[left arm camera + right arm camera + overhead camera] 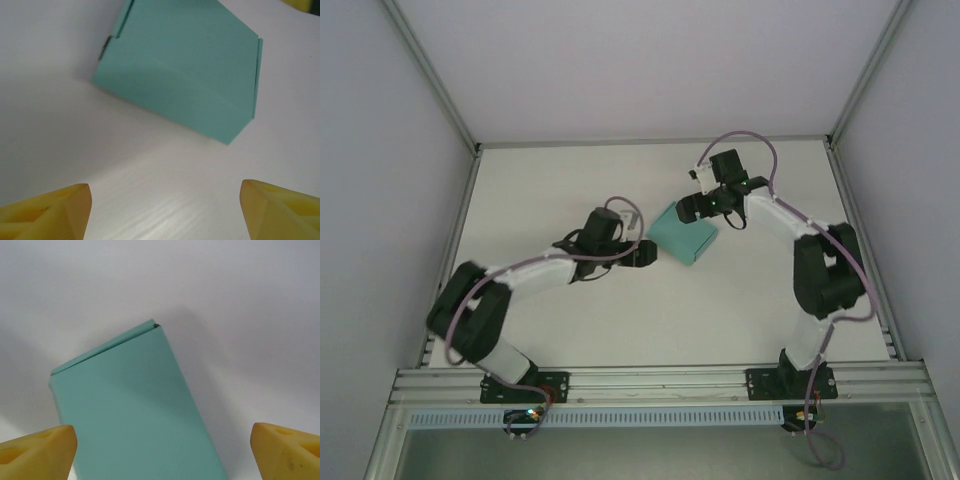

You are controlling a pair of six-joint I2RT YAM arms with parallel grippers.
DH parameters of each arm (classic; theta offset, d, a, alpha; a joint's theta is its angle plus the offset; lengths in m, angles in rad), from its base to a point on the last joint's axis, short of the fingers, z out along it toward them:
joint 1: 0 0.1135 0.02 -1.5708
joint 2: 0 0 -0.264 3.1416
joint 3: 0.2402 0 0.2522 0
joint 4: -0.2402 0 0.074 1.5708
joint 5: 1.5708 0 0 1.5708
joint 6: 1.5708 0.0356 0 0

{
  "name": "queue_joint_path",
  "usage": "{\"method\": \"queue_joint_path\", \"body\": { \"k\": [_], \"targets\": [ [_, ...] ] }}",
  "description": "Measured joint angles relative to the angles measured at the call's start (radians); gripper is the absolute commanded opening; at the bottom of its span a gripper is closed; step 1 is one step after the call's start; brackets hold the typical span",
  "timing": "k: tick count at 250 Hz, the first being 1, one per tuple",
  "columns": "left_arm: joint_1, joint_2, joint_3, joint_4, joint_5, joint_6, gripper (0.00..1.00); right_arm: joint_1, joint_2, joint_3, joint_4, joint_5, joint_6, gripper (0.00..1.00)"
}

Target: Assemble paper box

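Teal paper box (135,410) between wide-spread right tool (163,432) fingers (35,450); contact unclear.

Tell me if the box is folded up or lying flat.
Folded up: the box stands as a closed block, its top face and side walls showing, no flaps spread out.

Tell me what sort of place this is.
Probably a robot test cell in a lab: a white table enclosed by plain walls, a left arm and right arm bolted to a metal rail, and a teal paper box between them.
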Motion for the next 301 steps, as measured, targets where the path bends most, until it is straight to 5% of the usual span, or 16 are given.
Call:
{"method": "queue_joint_path", "body": {
  "k": [60, 210, 301],
  "targets": [
    [-0.017, 0.228, 0.153, 0.058, 0.079, 0.009, 0.68, -0.047, 0.176, 0.063, -0.044, -0.134, 0.055, 0.81],
    [-0.013, 0.369, 0.254, 0.097, 0.15, -0.044, 0.66, -0.042, 0.089, -0.153, 0.146, -0.231, 0.227, 0.48],
    [-0.043, 0.376, 0.259, 0.145, -0.005, -0.172, 0.33, -0.02, 0.061, -0.24, 0.325, -0.154, 0.359, 0.38]
  ]
}}
